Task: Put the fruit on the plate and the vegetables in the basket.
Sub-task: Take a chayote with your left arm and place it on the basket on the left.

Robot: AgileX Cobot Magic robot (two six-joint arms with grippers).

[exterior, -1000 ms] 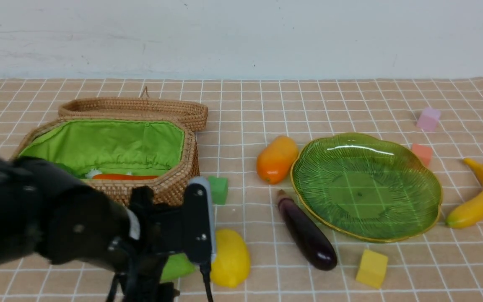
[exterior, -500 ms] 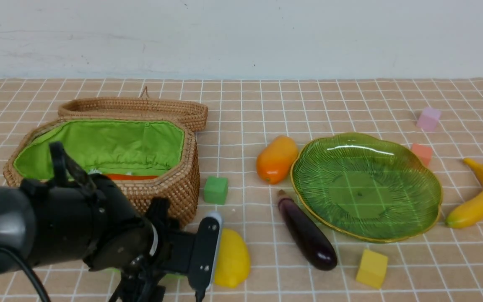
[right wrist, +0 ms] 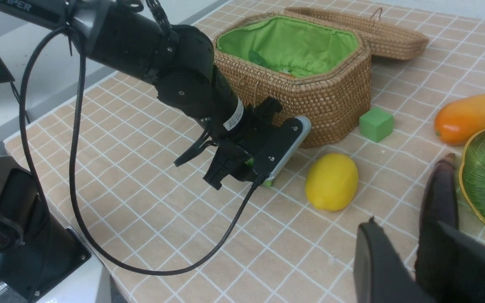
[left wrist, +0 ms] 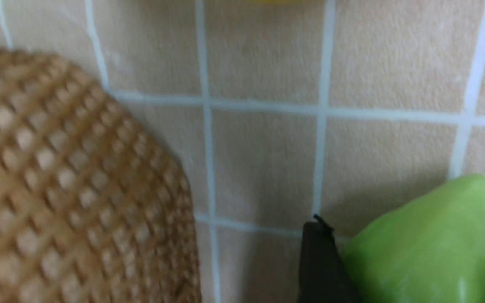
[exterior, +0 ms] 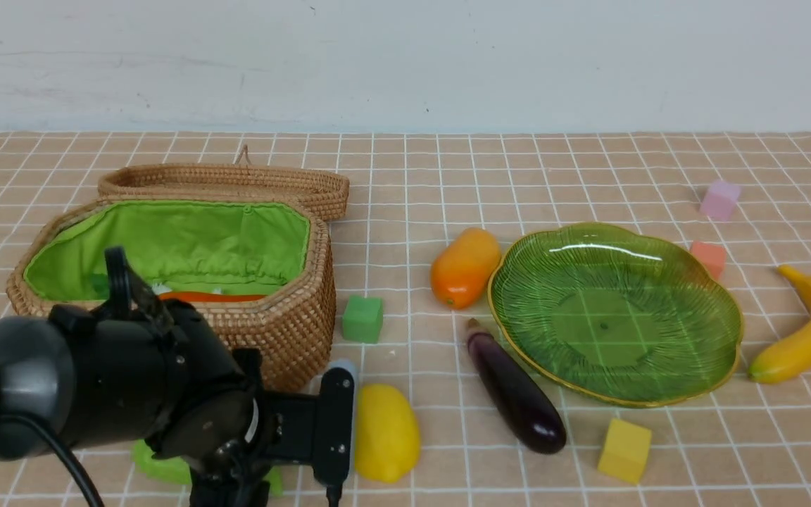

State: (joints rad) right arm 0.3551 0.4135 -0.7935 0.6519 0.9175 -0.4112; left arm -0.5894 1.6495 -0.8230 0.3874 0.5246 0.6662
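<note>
A: Count it off for me: what was out on that tan, white-gridded tablecloth (exterior: 588,169)?
B: Three fruits, two vegetables, four foam cubes! A plump yellow lemon (exterior: 386,433), an oblong orange mango (exterior: 465,267) and a curved yellow banana (exterior: 803,327) all lay on the cloth, outside the one translucent green glass plate (exterior: 701,282) with its scalloped gold rim.
A: And the cubes?
B: The green cube (exterior: 362,319) sat beside the basket and the yellow cube (exterior: 624,451) near the plate's front rim. The coral cube (exterior: 708,257) and pink cube (exterior: 719,199) were beyond its far rim.
A: Which way did things point?
B: The long, glossy dark-purple eggplant (exterior: 514,387) lay slantwise between lemon and plate, stem end toward the mango, fat end toward the robot. The light-green ridged gourd (left wrist: 427,252) lay crosswise near the basket's front corner, pointed tip toward the lemon.
A: Containers?
B: One octagonal brown wicker basket (exterior: 293,317), green-lined, its woven lid (exterior: 222,182) lying open behind it. Inside, the orange-red carrot (exterior: 212,296) stretched left to right along the near wall.
A: Grippers?
B: The left gripper (left wrist: 409,235) was closed in on the gourd, a black finger against each side (left wrist: 318,261), with the gourd down on the cloth. The right gripper (right wrist: 406,227) stood high, well away from the eggplant, jaws a little apart, clasping nothing
</note>
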